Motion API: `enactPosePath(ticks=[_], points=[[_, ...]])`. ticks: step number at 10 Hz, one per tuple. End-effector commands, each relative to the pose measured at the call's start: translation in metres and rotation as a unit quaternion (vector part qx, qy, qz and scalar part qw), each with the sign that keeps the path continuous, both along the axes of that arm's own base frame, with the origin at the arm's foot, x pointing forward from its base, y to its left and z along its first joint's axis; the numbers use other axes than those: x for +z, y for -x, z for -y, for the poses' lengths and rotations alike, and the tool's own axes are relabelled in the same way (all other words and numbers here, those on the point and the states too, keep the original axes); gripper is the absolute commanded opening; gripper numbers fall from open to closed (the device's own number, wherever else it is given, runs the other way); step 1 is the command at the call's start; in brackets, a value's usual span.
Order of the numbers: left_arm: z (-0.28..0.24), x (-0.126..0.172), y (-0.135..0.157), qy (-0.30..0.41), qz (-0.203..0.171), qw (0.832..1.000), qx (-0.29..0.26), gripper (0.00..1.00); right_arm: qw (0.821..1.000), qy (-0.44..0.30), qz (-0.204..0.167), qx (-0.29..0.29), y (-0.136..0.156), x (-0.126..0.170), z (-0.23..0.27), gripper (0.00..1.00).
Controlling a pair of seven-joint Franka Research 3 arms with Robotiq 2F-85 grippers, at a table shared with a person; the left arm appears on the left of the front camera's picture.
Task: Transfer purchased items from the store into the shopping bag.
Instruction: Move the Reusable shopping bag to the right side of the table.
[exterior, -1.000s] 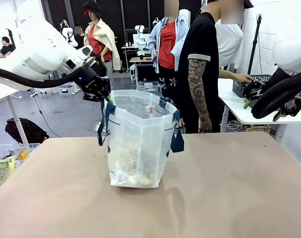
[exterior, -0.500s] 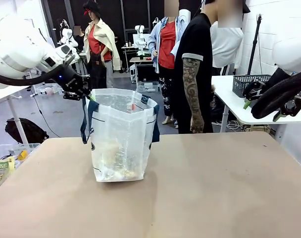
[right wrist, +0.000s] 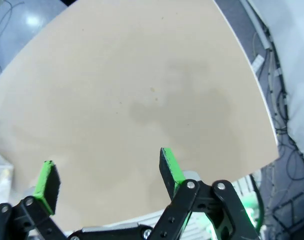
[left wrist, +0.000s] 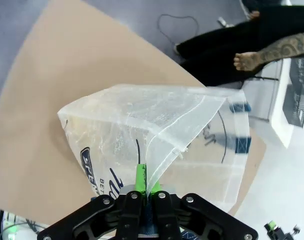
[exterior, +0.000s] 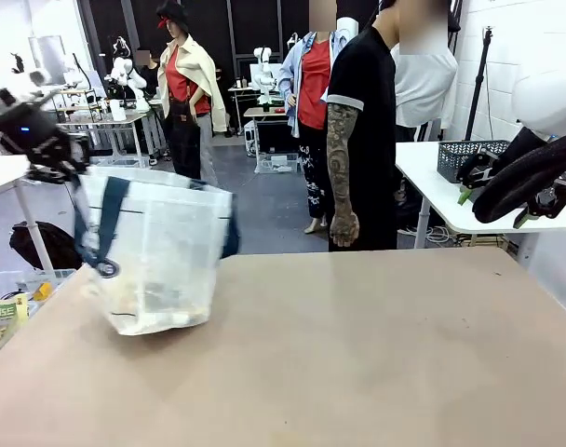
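The shopping bag (exterior: 157,256), translucent white with navy straps, hangs tilted over the table's left part. My left gripper (exterior: 55,168) is shut on its upper rim. In the left wrist view the green pads (left wrist: 140,179) pinch the bag's (left wrist: 157,125) edge. Pale yellowish shapes, too blurred to name, show through the bag's bottom (exterior: 143,303). The store, a dark lattice basket (exterior: 471,158), stands on the white side table at the right, also at the edge of the left wrist view (left wrist: 298,80). My right gripper (exterior: 492,207) hovers open well short of it, over bare tabletop (right wrist: 108,172).
A person in black (exterior: 362,121) stands at the table's far edge, one tattooed arm hanging down (exterior: 343,177). The white side table (exterior: 441,200) is beyond the right corner. A clear bin (exterior: 13,293) and a black bag (exterior: 46,244) sit on the floor at the left.
My left gripper has carried the bag from the table's middle to the left, tilting it. The person has stepped left, away from the basket. The right arm has not moved.
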State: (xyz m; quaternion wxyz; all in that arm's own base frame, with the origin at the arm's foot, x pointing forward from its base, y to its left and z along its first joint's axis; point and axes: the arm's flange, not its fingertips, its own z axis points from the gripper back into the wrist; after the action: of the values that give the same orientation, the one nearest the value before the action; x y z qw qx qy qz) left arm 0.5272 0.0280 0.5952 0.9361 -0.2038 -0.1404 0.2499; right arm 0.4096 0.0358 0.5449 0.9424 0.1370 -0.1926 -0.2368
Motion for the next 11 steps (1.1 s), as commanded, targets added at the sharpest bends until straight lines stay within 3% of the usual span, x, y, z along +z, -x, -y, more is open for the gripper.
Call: enactPosePath(ticks=[1, 3, 5, 7, 9, 10, 11], points=[[-0.022, 0.009, 0.02, -0.006, -0.006, 1.0, 0.029, 0.0, 1.0, 0.002, -0.005, -0.003, 0.0, 0.003, -0.001, 1.0], [-0.051, 0.009, 0.045, -0.019, 0.019, 0.998, 0.061, 0.0, 1.0, 0.002, -0.005, -0.003, 0.0, 0.003, -0.001, 1.0], [-0.07, 0.003, 0.056, -0.016, 0.017, 0.997, 0.074, 0.0, 1.0, 0.002, -0.005, -0.003, 0.0, 0.003, -0.001, 1.0], [-0.081, -0.001, 0.064, -0.005, 0.03, 0.996, 0.08, 0.4, 1.0, 0.002, -0.005, -0.003, 0.0, 0.003, -0.001, 1.0], [-0.08, 0.006, 0.08, 0.004, 0.082, 0.993, 0.086, 0.8, 1.0, 0.002, -0.005, -0.003, 0.0, 0.003, -0.001, 1.0], [-0.076, 0.017, 0.093, 0.02, 0.114, 0.989, 0.089, 0.89, 1.0, 0.002, -0.005, -0.003, 0.0, 0.003, -0.001, 1.0], [-0.065, 0.027, 0.103, 0.03, 0.143, 0.985, 0.09, 0.89, 1.0, 0.002, -0.005, -0.003, 0.0, 0.003, -0.001, 1.0]])
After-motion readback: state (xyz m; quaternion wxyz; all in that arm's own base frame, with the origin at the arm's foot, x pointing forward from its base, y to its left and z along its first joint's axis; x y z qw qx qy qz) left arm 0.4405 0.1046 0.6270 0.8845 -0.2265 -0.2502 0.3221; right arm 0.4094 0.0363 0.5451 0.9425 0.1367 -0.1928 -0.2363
